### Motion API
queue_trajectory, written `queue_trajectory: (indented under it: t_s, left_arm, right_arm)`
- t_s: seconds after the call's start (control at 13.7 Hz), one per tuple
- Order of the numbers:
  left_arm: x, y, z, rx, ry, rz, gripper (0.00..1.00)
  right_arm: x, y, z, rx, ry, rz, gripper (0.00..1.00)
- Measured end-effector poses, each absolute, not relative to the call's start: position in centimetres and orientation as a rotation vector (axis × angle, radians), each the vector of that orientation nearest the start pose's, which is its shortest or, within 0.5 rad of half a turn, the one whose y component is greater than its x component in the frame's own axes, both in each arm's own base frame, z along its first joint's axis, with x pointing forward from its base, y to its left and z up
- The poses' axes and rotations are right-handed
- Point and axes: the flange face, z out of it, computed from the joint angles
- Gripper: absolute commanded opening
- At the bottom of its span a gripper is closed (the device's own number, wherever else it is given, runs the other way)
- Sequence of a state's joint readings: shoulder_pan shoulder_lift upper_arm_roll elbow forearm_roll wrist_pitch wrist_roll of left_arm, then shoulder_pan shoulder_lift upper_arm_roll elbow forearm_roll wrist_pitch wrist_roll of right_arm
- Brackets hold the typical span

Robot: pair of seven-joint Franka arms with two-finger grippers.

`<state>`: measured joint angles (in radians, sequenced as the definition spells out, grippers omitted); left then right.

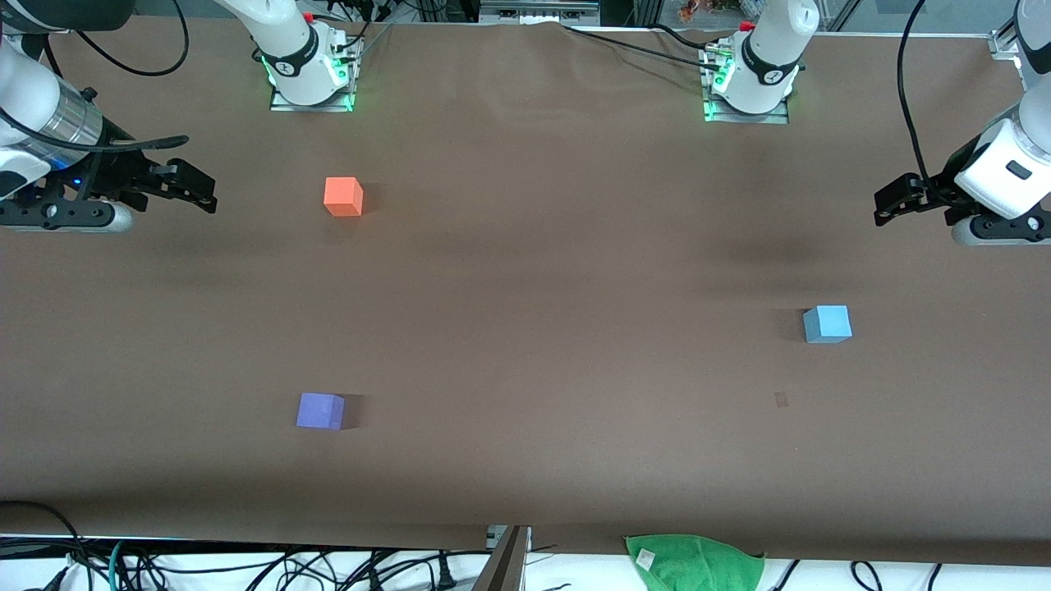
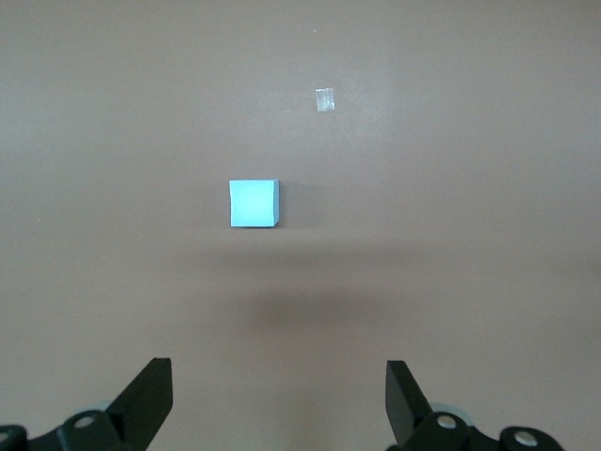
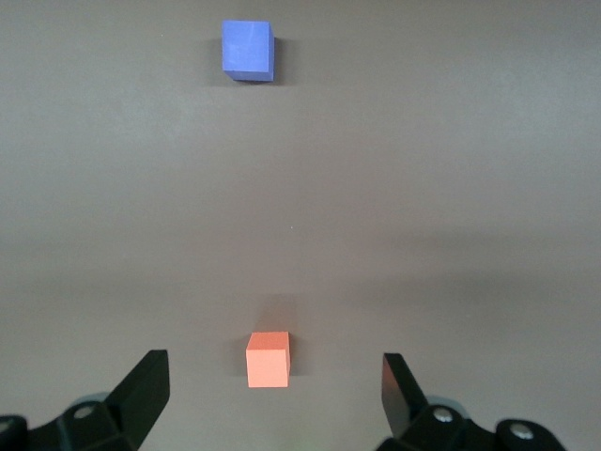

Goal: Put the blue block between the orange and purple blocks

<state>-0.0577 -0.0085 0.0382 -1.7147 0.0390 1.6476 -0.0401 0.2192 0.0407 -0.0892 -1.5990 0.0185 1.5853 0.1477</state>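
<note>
The blue block sits on the brown table toward the left arm's end; it also shows in the left wrist view. The orange block sits near the right arm's base, and the purple block lies nearer the front camera. Both show in the right wrist view, the orange block and the purple block. My left gripper hangs open and empty above the table's end, apart from the blue block. My right gripper hangs open and empty beside the orange block, not touching it.
A green cloth lies at the table's front edge. A small pale tape mark sits on the table near the blue block, also in the left wrist view. Cables hang below the front edge.
</note>
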Motion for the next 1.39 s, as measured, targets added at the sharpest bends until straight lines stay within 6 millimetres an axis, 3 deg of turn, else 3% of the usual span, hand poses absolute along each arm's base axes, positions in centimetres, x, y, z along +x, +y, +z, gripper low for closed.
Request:
queue_trajectory:
  t_s: [0.66,1.39]
  left_arm:
    - [55.0,-2.2,57.7,-3.1,0.027,0.113,1.0]
    - [54.9,-2.3,57.7,-3.099,0.028,0.125,1.0]
  right_arm:
    - [56.1,7.6,59.0,-3.133,0.031,0.088,1.0]
    - [56.1,7.5,59.0,-3.133,0.032,0.087,0.99]
